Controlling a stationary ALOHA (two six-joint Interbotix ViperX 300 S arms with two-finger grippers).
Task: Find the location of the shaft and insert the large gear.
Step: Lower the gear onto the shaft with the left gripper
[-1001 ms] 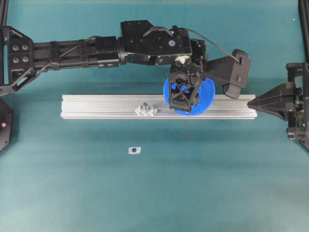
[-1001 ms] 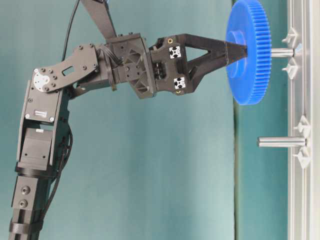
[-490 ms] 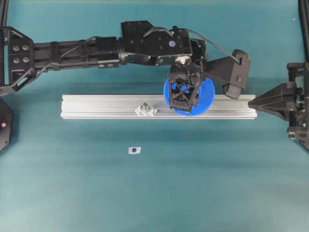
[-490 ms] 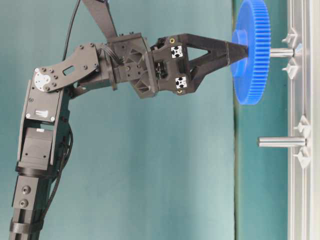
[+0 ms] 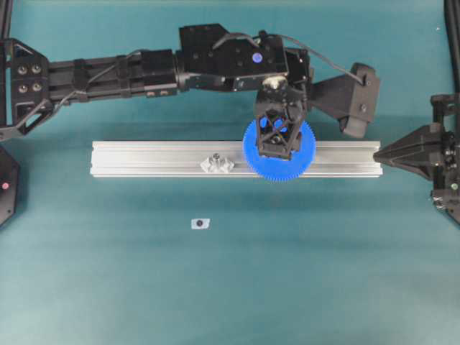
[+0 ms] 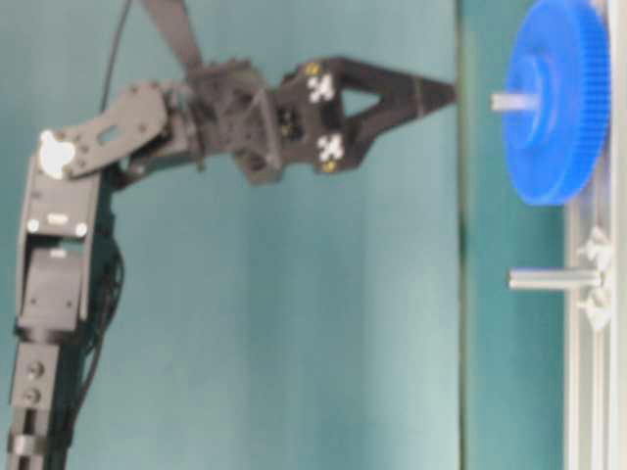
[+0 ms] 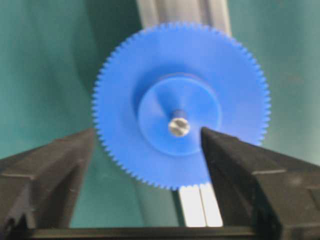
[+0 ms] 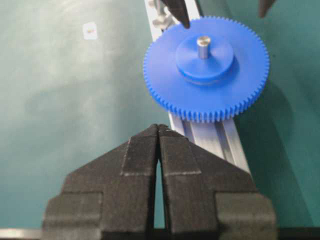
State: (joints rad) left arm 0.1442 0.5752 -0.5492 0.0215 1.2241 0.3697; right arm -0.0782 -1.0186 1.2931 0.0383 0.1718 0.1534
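The large gear [image 5: 298, 162], bright blue, sits low on the shaft [image 6: 509, 100], close against the aluminium rail [image 5: 144, 158]. The shaft's silvery tip [image 7: 178, 126] pokes out through the hub. Directly above the gear, my left gripper [image 5: 277, 144] is open; in the table-level view its tips [image 6: 446, 93] are clear of the gear and the shaft. Its black fingers [image 7: 235, 165] frame the gear [image 7: 150, 75] without touching it. At the rail's right end my right gripper [image 8: 158, 127] is shut and empty, and beyond it the gear [image 8: 170, 85] shows.
A second pin [image 6: 554, 279] with clear mounts [image 5: 215, 163] stands on the rail left of the gear. In front of the rail, a small white tag [image 5: 200, 223] with a dark dot lies on the teal table.
The left gripper let go of the large gear and drew back off it. The gear slid down the shaft to the rail, leaving the shaft tip showing through the hub.
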